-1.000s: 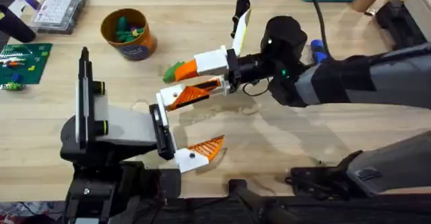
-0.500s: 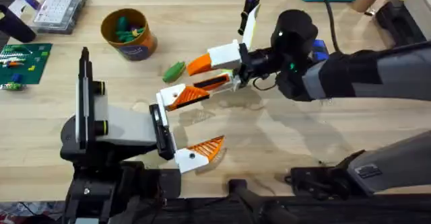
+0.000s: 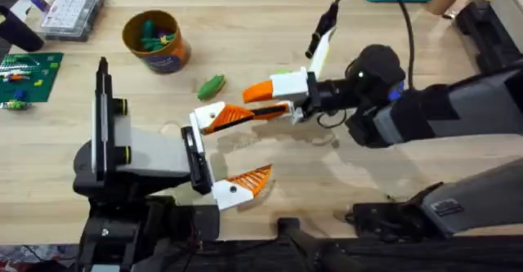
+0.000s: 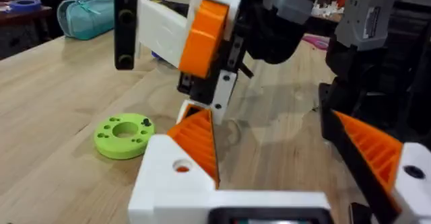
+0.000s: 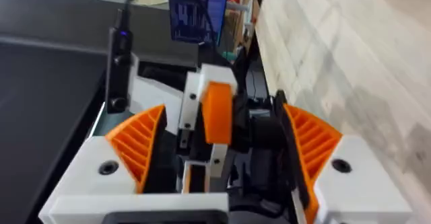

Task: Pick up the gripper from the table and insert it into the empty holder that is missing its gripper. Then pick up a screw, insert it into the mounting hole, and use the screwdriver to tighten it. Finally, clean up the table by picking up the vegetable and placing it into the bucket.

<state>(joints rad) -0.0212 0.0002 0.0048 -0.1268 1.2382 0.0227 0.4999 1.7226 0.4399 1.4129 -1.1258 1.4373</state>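
1. The bucket (image 3: 155, 39) is sitting in the upper left of the overhead view, well apart from both arms. Its dark blue label band is carrying print too small to read, and green pieces are lying inside it.
2. A clear parts box (image 3: 72, 11) is resting in the top-left corner, its contents too small to tell. A green board (image 3: 29, 74) is lying at the left edge.
3. The vegetable (image 3: 212, 85) is lying on the bare bench (image 3: 245, 27), between the bucket and the right gripper (image 3: 253, 102), near that gripper's tip.
4. The left gripper (image 3: 261, 140) is standing wide open at the centre, holding nothing. Each of its white holders is carrying an orange ribbed finger. In the left wrist view the nearer holder (image 4: 168, 183) is showing a small round hole (image 4: 182, 165).
5. The right gripper is reaching in from the right with its fingers parted and nothing between them. Its lower finger is overlapping the tip of the left gripper's upper finger in the overhead view; whether they are touching, I cannot tell.
6. A lime-green ring (image 4: 123, 133) is lying on the bench beside that finger.
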